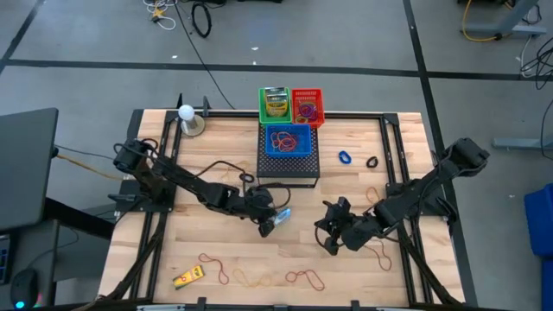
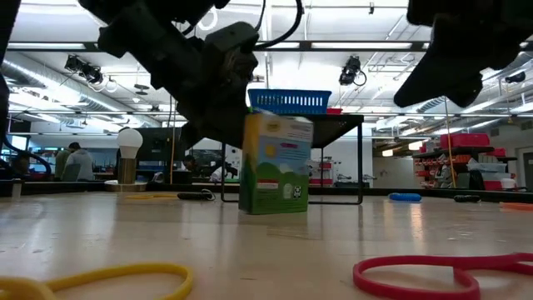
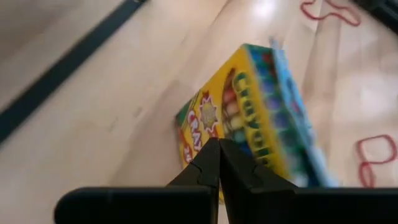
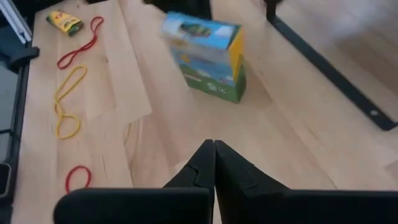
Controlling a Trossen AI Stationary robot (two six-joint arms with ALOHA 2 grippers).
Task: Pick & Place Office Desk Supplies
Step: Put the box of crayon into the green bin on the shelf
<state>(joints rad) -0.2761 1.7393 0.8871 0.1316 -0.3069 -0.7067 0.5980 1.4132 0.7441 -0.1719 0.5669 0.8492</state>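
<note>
Left gripper (image 3: 219, 152), jaws clenched empty, is hovering right beside the upright green-and-yellow printed crayon box (image 1: 279, 218) standing mid-worktop (image 1: 207, 250). Right gripper (image 4: 214, 152), jaws likewise clenched empty, is hanging nearby, apart from the box.

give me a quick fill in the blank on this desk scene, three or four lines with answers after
1. Both the left gripper and the right gripper have their fingers ____.
2. The crayon box between the two grippers stands ____ on the table.
3. At the table's back edge, the green bin sits beside a ____ bin.
4. The blue ring lies on the table next to a ____ ring.

Missing words: shut; upright; red; black
</note>
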